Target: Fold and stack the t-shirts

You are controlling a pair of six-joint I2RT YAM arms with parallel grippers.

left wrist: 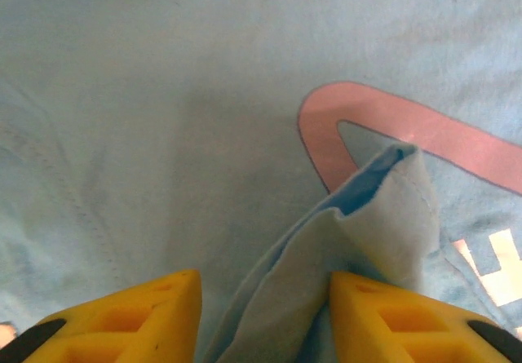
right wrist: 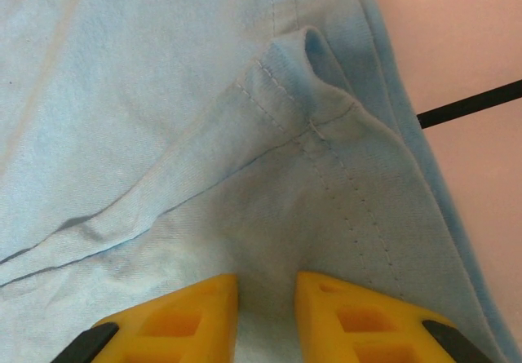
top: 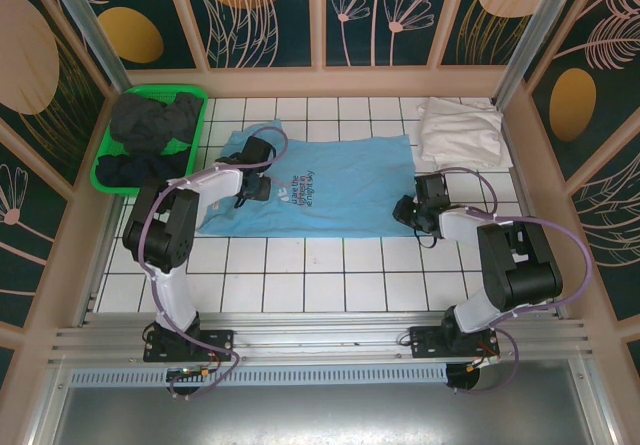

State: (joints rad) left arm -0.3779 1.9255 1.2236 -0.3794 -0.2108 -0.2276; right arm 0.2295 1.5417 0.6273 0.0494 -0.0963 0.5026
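Note:
A light sky-blue t-shirt (top: 340, 180) with dark and pink print lies spread flat in the middle of the tiled table. My left gripper (top: 262, 187) is over its left part, beside the print. In the left wrist view its yellow fingers (left wrist: 163, 314) stand apart around a raised fold of the blue cloth (left wrist: 367, 216); the fold touches the right finger only, so the left gripper (left wrist: 263, 285) is open. My right gripper (top: 405, 212) is at the shirt's right near edge. In the right wrist view the right gripper (right wrist: 267, 285) is partly open over the blue fabric near a stitched hem (right wrist: 326, 118).
A folded white t-shirt (top: 458, 130) lies at the back right. A green basket (top: 105, 160) at the back left holds several dark t-shirts (top: 150, 125). Patterned walls enclose the table on three sides; bare tiles (top: 320, 275) stretch in front of the blue shirt.

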